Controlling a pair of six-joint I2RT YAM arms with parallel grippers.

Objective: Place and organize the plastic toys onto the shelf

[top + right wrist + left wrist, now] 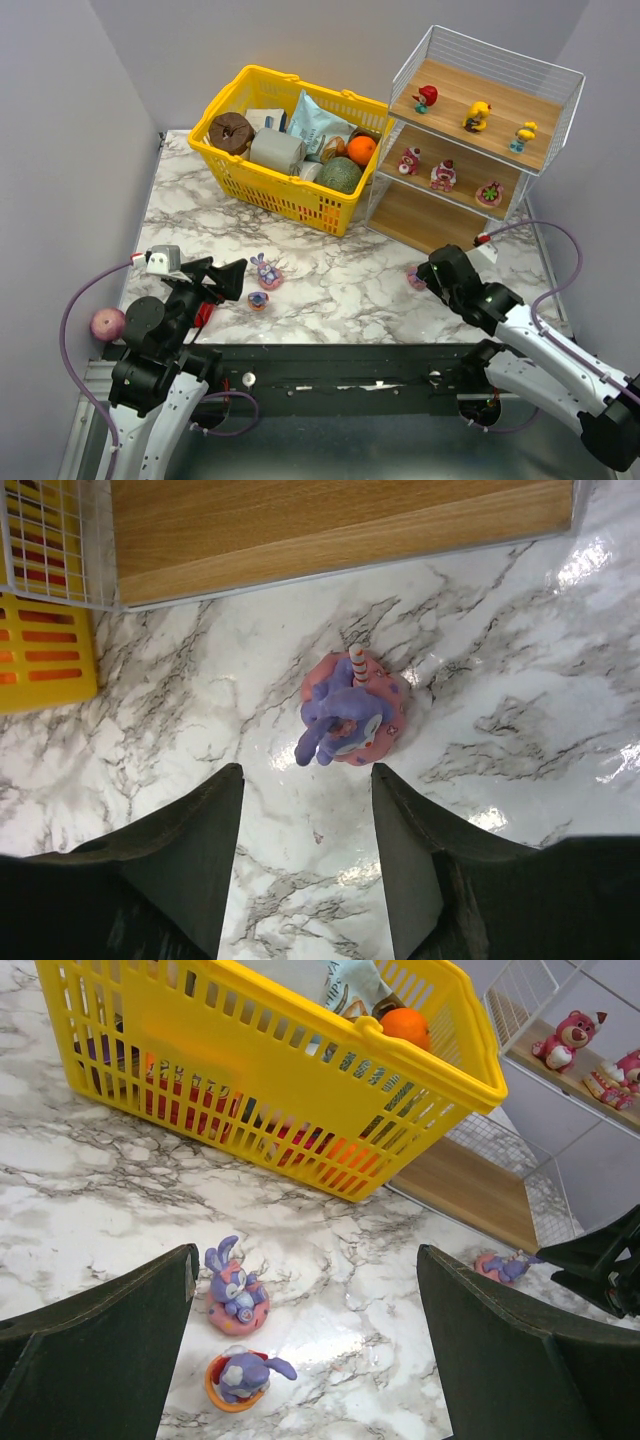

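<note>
Purple plastic bunny on a pink disc (347, 715) lies untouched before the parted fingers of the right gripper (306, 772) (left gripper (307, 1255) gapes too, empty).

Three purple bunnies (266, 271); three red-pink figures (443, 175); two yellow ducks (477, 116); one small red figure (427, 97); one shelf (420, 215); one basket (300, 195).

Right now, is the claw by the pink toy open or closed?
Open: the right claw has fingers apart; the pink toy lies free beyond them.
</note>
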